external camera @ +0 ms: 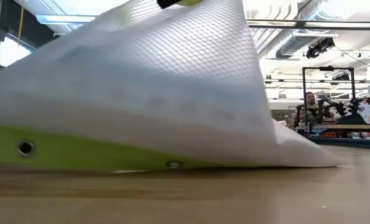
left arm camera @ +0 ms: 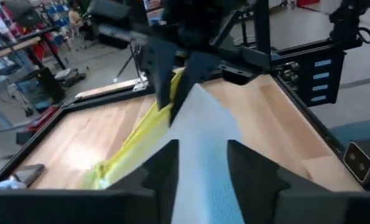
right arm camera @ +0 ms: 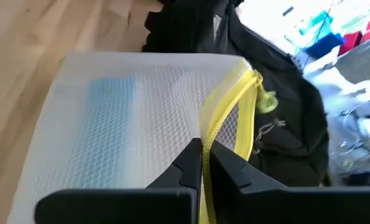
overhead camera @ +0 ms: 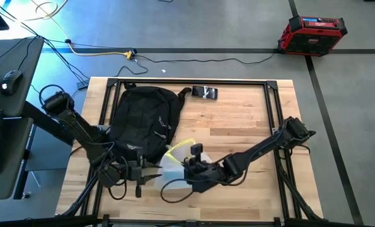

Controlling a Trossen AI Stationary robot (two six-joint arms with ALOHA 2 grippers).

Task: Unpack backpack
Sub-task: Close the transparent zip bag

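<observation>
Four views, one moment.
high view: backpack [overhead camera: 143,120] lies on the table [overhead camera: 237,132], left of the middle, straps toward the far edge. White mesh pouch [overhead camera: 174,169] with yellow zipper edge sits just beside the backpack's near end. Small dark object [overhead camera: 205,93] lies near the far edge, apart from the backpack. Left gripper [overhead camera: 138,173] and right gripper [overhead camera: 188,171] meet at the pouch from either side.
low view: pouch [external camera: 153,87] fills most of the frame, its yellow edge with metal snaps resting on the table [external camera: 234,193]. A person [external camera: 310,104] sits far back in the room.
left wrist view: left fingers [left arm camera: 163,165] stand apart, the pouch's white corner [left arm camera: 203,155] between them; can't tell if they touch it. Right gripper [left arm camera: 181,84] is clamped on the pouch's top at the yellow zipper.
right wrist view: right fingers [right arm camera: 188,163] are closed, pinching the pouch [right arm camera: 122,124] at its yellow zipper strip. Backpack [right arm camera: 272,118] lies just behind the pouch, touching it.
</observation>
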